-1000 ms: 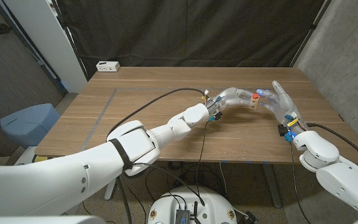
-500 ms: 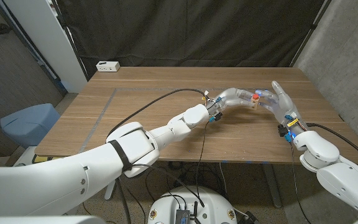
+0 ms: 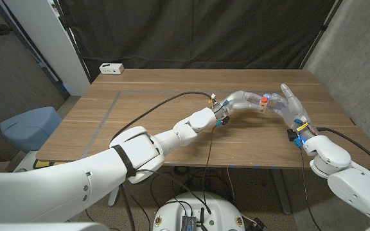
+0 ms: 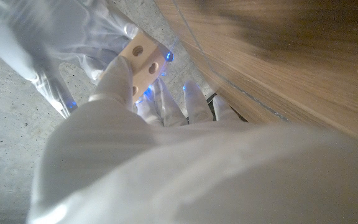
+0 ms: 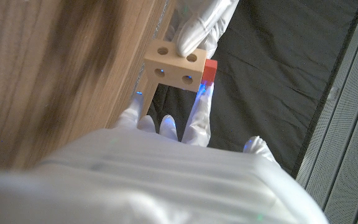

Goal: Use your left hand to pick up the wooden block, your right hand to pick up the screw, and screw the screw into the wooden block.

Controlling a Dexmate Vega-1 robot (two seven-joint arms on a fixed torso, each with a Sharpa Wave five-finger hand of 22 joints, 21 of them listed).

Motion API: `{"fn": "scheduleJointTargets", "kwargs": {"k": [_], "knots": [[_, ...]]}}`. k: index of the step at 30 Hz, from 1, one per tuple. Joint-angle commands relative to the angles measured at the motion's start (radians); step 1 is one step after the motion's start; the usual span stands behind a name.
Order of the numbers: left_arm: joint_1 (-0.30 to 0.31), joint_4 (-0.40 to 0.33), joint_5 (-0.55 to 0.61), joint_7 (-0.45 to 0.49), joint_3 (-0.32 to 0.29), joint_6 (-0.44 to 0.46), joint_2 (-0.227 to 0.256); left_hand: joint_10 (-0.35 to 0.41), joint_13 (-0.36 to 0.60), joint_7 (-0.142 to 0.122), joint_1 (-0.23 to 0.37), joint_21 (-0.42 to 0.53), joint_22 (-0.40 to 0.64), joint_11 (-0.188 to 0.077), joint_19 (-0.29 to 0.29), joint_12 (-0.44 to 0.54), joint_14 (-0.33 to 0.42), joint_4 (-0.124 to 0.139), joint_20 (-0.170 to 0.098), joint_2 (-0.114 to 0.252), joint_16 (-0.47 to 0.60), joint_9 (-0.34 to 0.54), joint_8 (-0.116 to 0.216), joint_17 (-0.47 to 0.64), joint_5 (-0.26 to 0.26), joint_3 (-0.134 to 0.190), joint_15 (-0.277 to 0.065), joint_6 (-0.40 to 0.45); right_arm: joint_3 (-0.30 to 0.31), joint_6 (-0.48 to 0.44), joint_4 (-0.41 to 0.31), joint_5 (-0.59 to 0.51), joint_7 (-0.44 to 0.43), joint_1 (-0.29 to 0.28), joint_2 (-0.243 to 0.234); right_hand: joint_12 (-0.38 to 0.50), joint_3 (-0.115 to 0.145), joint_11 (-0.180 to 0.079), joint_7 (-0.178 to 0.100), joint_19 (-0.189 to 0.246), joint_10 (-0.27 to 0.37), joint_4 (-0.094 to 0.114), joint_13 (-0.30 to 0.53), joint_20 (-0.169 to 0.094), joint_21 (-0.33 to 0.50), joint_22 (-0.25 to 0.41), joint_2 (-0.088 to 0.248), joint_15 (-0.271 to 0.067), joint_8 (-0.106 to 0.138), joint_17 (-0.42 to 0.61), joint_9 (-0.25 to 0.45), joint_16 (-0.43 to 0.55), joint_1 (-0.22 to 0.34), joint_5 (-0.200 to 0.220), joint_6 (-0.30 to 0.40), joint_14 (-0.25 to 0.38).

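At the far left corner of the brown, wood-grained tabletop [image 3: 140, 109], well away from both hands, sits one small white box [image 3: 111, 68] with dark sockets on its side. One black cable [image 3: 166, 102] curves across the boards to the left wrist. The left hand [image 3: 241, 100], smooth glossy white, holds one block [image 3: 263, 104] at its fingertips above the tabletop; the block is pale unfinished wood, square-edged, and in the right wrist view four round holes show in its faces [image 5: 176, 67]. Just past the left fingertips, on the block's top end, sits one screw [image 3: 263, 99] with a chunky red head, seen in the right wrist view as a red square-cornered piece [image 5: 209, 72] touching the block. The right hand [image 3: 289, 104], the same glossy white, has its fingers around the screw and against the block, one finger sticking up free; small blue lights glow at the fingertips [image 5: 198, 87]. A yellow band [image 3: 302, 119] circles the right wrist.
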Motion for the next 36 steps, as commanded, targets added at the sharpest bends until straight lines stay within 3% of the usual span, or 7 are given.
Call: {"fn": "scheduleJointTargets", "kwargs": {"k": [1,36], "knots": [[0.000,-0.001,0.001,-0.002,-0.003,-0.001,0.001,0.011,0.269,0.032,-0.024,0.002,0.003,0.000,0.000,0.024,0.009,0.047,-0.006,0.040,0.001,0.003,0.011,0.002,0.005,0.050,-0.056,0.094,-0.003,-0.008,-0.003,0.000,-0.009,0.004,0.000,0.005,-0.002,0.001,0.001,-0.001,0.013,0.002,0.001,-0.003,0.003,0.003,-0.003,-0.001,0.008,0.001,0.005,0.004,-0.004,0.005,0.012,-0.001],[-0.010,0.025,-0.017,-0.012,-0.005,0.021,-0.012,0.011,0.269,0.033,-0.025,0.002,0.003,-0.001,0.000,0.024,0.011,0.047,-0.007,0.040,0.001,0.003,0.011,0.002,0.005,0.051,-0.055,0.093,0.012,-0.025,-0.029,-0.014,-0.058,-0.023,0.014,0.012,-0.002,-0.008,0.011,0.019,0.058,-0.001,0.001,-0.005,0.008,0.002,-0.001,-0.008,0.038,0.000,0.014,0.013,0.003,0.008,0.071,0.027]]}}
